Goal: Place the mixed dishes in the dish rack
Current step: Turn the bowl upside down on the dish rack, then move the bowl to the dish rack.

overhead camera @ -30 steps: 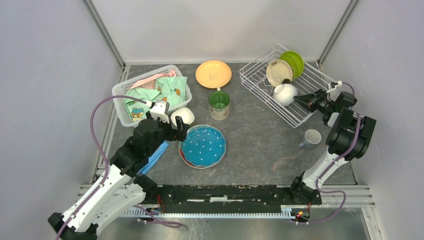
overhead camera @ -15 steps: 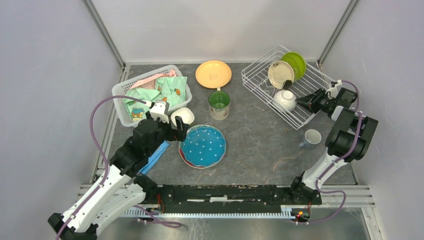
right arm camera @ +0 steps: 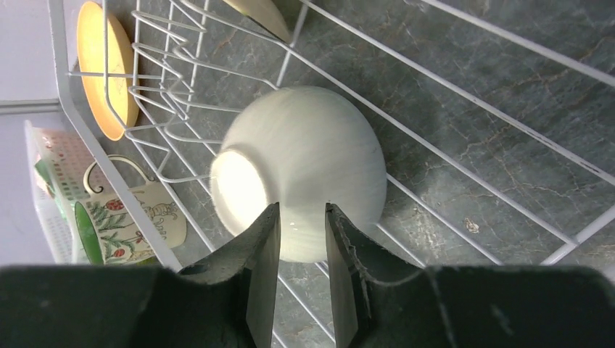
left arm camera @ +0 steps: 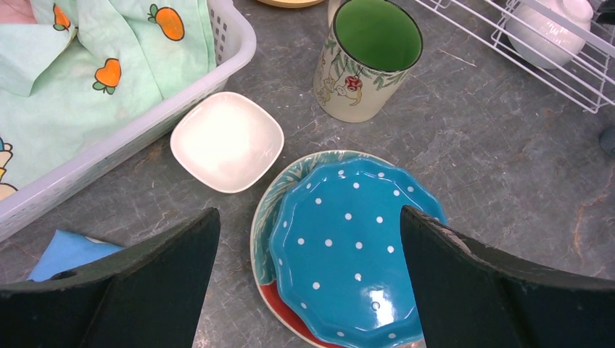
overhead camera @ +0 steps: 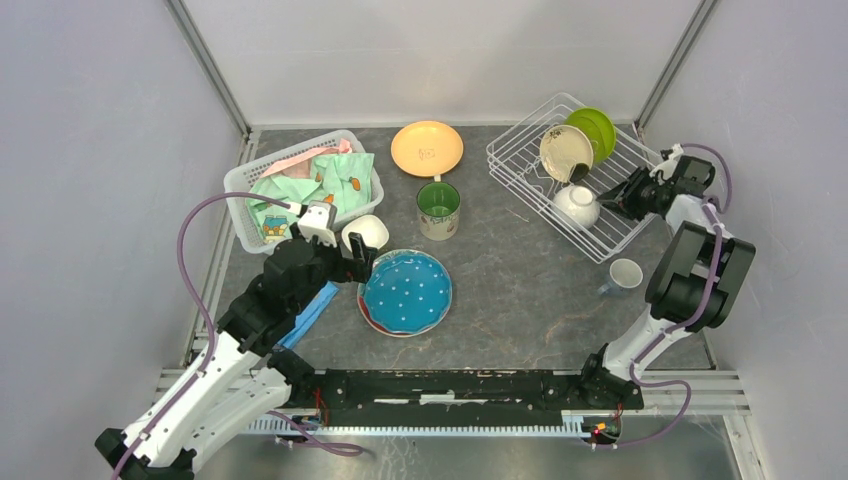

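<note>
Top external view: the dish rack (overhead camera: 515, 175), just beyond the right gripper (right arm camera: 301, 214), held two upright plates and an overturned white bowl (right arm camera: 304, 167) directly ahead of the narrowly parted, empty jaws; a forward nudge could roll it across the wires. The wide-open left gripper (left arm camera: 306, 217) hovered over the blue dotted plate (left arm camera: 348, 254), stacked flat on another, so a rim grasp might slip. Beyond its fingers, the mug (left arm camera: 366, 61) and square bowl (left arm camera: 226, 141) crowded the approach.
</note>
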`<state>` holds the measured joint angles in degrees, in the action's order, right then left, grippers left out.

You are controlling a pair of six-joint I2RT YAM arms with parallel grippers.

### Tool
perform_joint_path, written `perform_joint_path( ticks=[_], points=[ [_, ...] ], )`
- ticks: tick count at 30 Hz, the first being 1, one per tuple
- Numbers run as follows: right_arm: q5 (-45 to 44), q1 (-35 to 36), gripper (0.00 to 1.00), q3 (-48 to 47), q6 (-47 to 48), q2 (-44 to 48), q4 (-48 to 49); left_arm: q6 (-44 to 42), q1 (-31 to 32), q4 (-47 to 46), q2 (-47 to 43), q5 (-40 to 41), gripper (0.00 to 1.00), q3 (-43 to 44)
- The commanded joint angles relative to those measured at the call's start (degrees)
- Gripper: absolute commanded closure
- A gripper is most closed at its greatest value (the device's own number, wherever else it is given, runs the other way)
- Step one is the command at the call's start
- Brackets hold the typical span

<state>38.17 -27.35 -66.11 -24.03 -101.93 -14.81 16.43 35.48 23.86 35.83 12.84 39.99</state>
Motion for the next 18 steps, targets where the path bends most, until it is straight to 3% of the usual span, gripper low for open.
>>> perform_joint_path(
  ticks=[1, 6, 13, 18],
  points=[
    [-5.7, 2.0, 0.65, -4.8, 3.9, 3.8, -4.7, -1.7, 0.2, -2.0, -0.6, -0.6, 0.0, 0.1],
    [-8.5, 5.3, 0.63, -8.1, 6.4, 4.6, -8.4, -1.7, 0.3, -2.0, -1.0, -0.5, 0.0, 0.0],
    [-14.7, 10.5, 0.52, -10.1, 9.4, 5.1, -11.7, -1.8, 0.2, -2.0, -1.5, -0.2, 0.0, -0.1],
    [-16.2, 13.6, 0.55, -7.4, 9.1, 6.4, -10.8, -1.7, 0.2, -2.0, -1.2, -0.6, 0.0, 0.0]
  ],
)
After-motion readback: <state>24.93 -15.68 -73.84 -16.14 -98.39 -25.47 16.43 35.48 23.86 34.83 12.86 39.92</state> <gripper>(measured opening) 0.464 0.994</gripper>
